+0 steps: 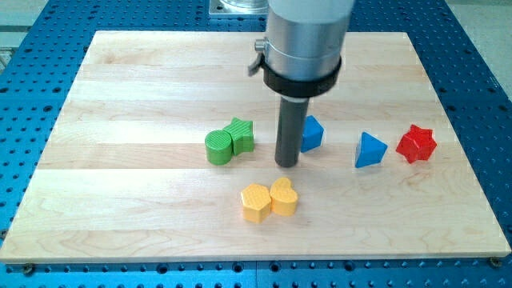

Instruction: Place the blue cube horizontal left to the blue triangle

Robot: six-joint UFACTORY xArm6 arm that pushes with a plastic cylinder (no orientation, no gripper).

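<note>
Listing the contents of one wooden board (120,216) set on a blue perforated table (32,96), seen from the single camera.

Item, arm: a grey cylindrical housing (308,36) enters from the view's top, its upper part cut off by the frame edge. Below it hangs the dark rod, ending in my tip (286,164), which meets the board near the middle. No jaws or fingers exist on this rig, so nothing is open, closed or gripped.

Item, blue cube (312,134): partly hidden behind the rod — only its right portion shows, so its shape is hard to confirm. It sits just to the view's right of the rod; whether the two touch I cannot tell.

Item, blue triangle (370,150): fully visible, to the view's right of the cube and slightly lower, with a clear gap between them.

Item, red star-shaped block (416,143): near the triangle's right side, apart from it.

Item, green pair: a green rounded block (217,147) touching a green ribbed, star-like block (240,134), to the view's left of my tip.

Item, yellow pair: a yellow hexagonal block (256,202) touching a yellow heart-shaped block (283,197) — below my tip, toward the view's bottom.
</note>
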